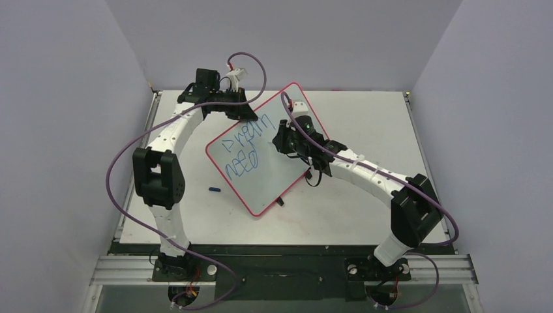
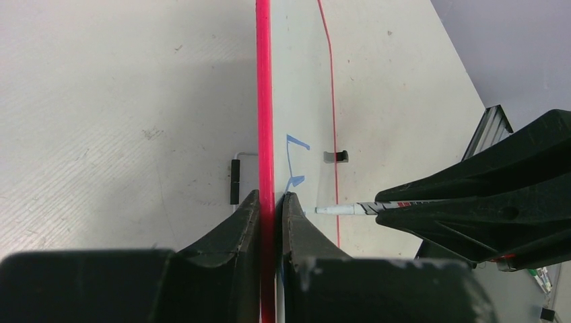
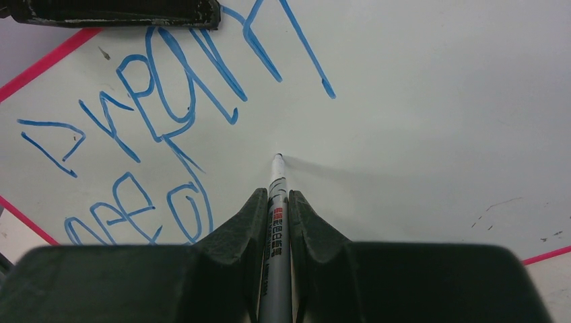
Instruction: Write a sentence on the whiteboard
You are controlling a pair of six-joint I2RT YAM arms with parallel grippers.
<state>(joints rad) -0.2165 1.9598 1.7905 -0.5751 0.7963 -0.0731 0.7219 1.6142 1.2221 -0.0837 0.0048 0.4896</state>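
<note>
1. One board [image 1: 277, 179], white with a red rim, lies turned at an angle in the middle of the white worktop [image 1: 372, 117].
2. Two rows of blue words [image 1: 242, 151] are on its left half. The upper row reads about like "Dream", the lower row like "need".
3. Two arms reach over the worktop, one from each side.
4. The left tool [image 2: 269, 198] is closed on the red rim at the far left edge of the board, with one finger on each face. In the top view, the left tool [image 1: 248, 114] sits just above the upper row.
5. The right tool [image 3: 276, 196] is closed on one marker [image 3: 277, 171], which points forward between the fingers.
6. The marker tip is at the board surface and meets its own shadow, so it seems to touch. It stands just right of the lower row, under the end of the upper row.
7. From the top, the right tool [image 1: 282, 140] is over the middle of the board.
8. Two small black clips show at the near right edge of the board.
9. One small blue thing [image 1: 215, 190] lies on the worktop, near the left corner of the board but apart from it.
</note>
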